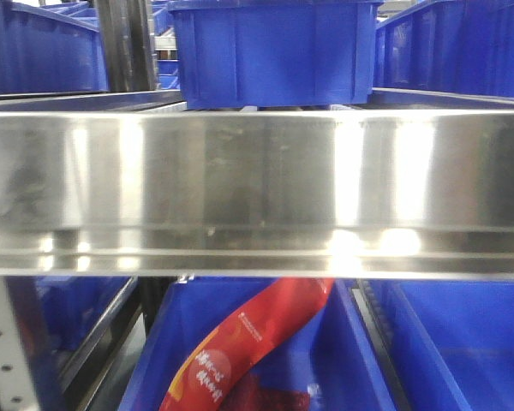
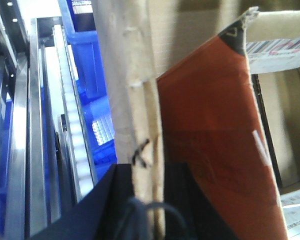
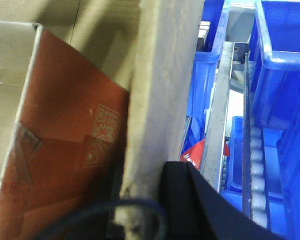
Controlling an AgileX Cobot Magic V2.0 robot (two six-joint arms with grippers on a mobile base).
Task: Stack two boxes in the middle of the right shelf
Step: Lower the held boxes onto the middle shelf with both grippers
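The shelf's shiny steel front lip (image 1: 257, 171) fills the front view; no box or gripper shows there. In the left wrist view my left gripper (image 2: 147, 172) is shut on the upright pale cardboard wall of an open box (image 2: 125, 75), one black finger on each side. A reddish-brown carton (image 2: 210, 130) lies inside it. In the right wrist view my right gripper (image 3: 140, 175) is shut on the opposite wall of the box (image 3: 162, 75), with the reddish-brown carton (image 3: 70, 140) inside at the left.
Blue plastic bins stand above the lip (image 1: 274, 51) and below it (image 1: 463, 342); one lower bin holds a red packet (image 1: 240, 342). Steel rails and roller tracks run beside the box (image 2: 35, 150) (image 3: 217, 135), with more blue bins close by (image 3: 285, 75).
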